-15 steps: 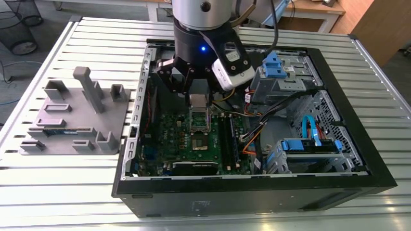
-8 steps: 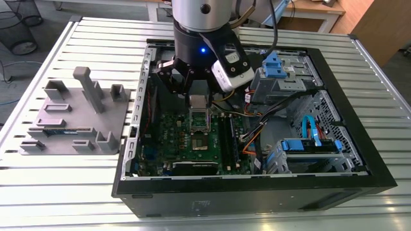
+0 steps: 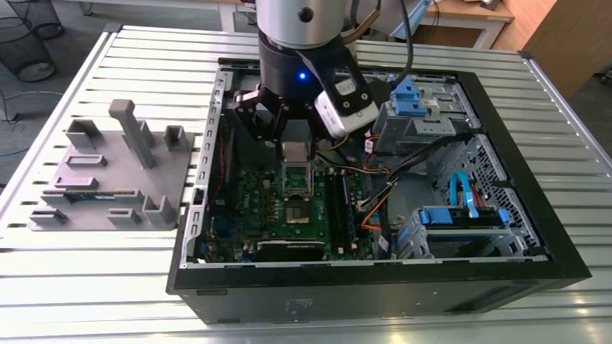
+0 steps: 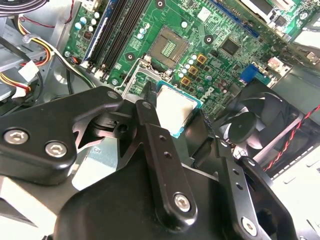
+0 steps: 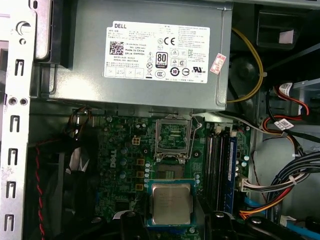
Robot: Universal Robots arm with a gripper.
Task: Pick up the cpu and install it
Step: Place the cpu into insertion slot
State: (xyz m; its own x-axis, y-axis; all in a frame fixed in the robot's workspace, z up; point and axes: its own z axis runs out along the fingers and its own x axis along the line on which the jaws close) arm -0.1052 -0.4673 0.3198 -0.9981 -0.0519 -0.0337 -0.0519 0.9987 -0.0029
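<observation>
While our gripper (image 3: 295,145) pinches the cpu (image 3: 295,152) by two side edges, the chip hangs over the motherboard (image 3: 258,208), near the socket (image 3: 297,204), around the middle of the exterior view. We think it is light, stiff and easy to hurt underneath.

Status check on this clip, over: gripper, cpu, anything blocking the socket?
Fingers shut on the cpu. Held over the motherboard, not yet in the socket. Socket open, nothing across it.
</observation>
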